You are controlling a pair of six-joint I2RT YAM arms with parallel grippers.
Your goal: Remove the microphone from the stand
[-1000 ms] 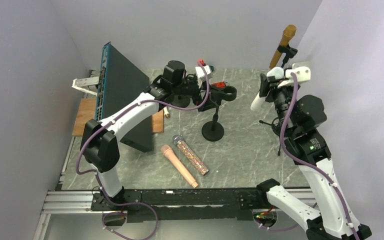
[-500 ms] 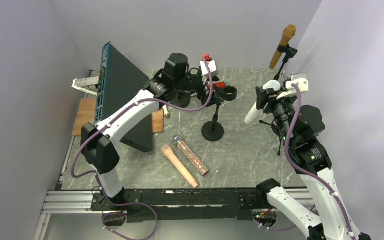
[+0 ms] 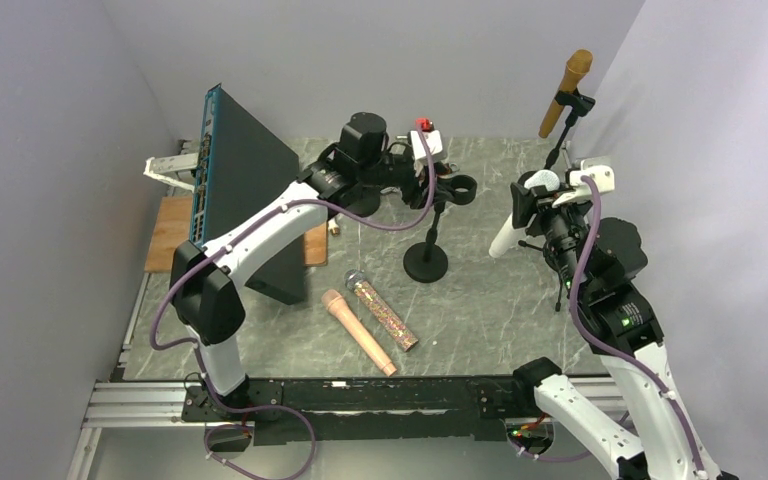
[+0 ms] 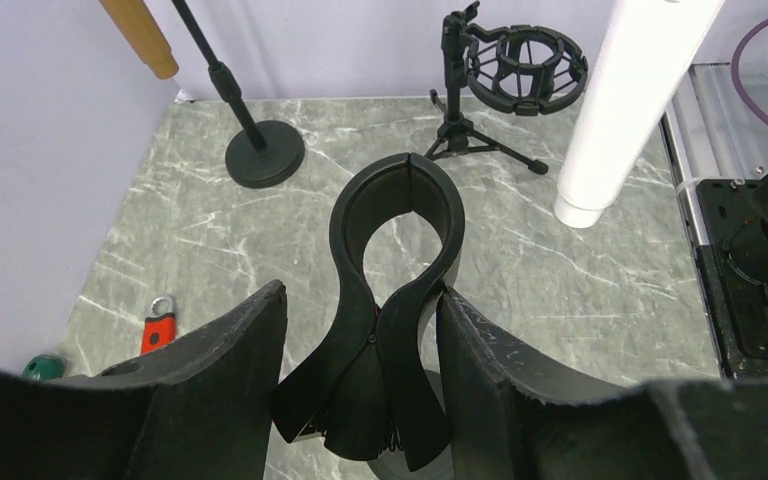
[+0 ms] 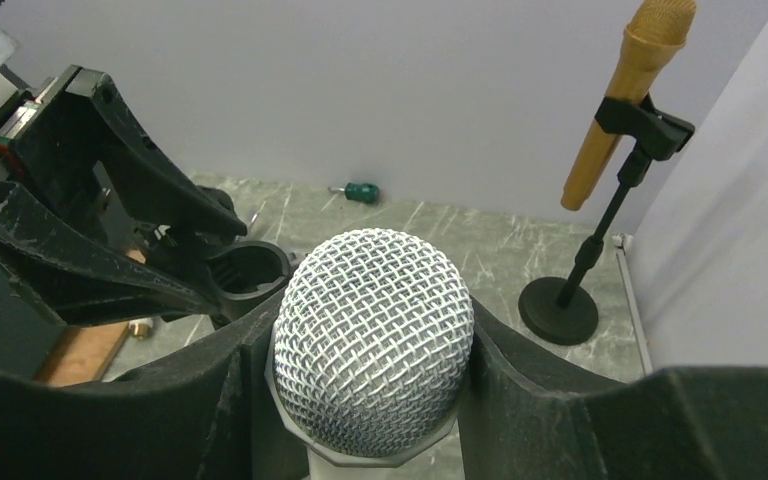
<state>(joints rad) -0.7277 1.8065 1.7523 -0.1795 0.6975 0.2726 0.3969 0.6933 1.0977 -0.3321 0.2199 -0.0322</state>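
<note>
There is a black stand [image 3: 426, 262] with a round foot in the middle of the gray table [image 3: 500, 310]. At the top of the stand is a black clip [image 4: 395, 290]. The ring of the clip has nothing in it.

The left gripper [image 4: 360, 295] is right at the top of the stand. Its two fingers [image 4: 225, 380] sit on each side of the tail end of the clip. Both fingers touch it, so they are pinching the clip.

The white microphone [image 3: 505, 232] is out of the clip. It is up in the air, just to the right of the stand and apart from it. It leans, with its round silver head [image 5: 373, 340] on top and its tail pointing down toward the stand. The right gripper [image 5: 370, 315] holds it just below the head. Its fingers [image 5: 530, 400] are tight against both sides of the white body.

Far behind the stand, on the right, a gold microphone [image 3: 573, 80] sits in a tall stand of its own. A small black cage on three legs [image 4: 520, 72] is also to the right of the stand.

In front of the stand, a little to the left, two more microphones lie flat side by side. One is pink [image 3: 358, 330] and one is sparkly [image 3: 384, 312]. To the left of the stand, a big dark box with a blue edge [image 3: 245, 200] stands on its side.
</note>
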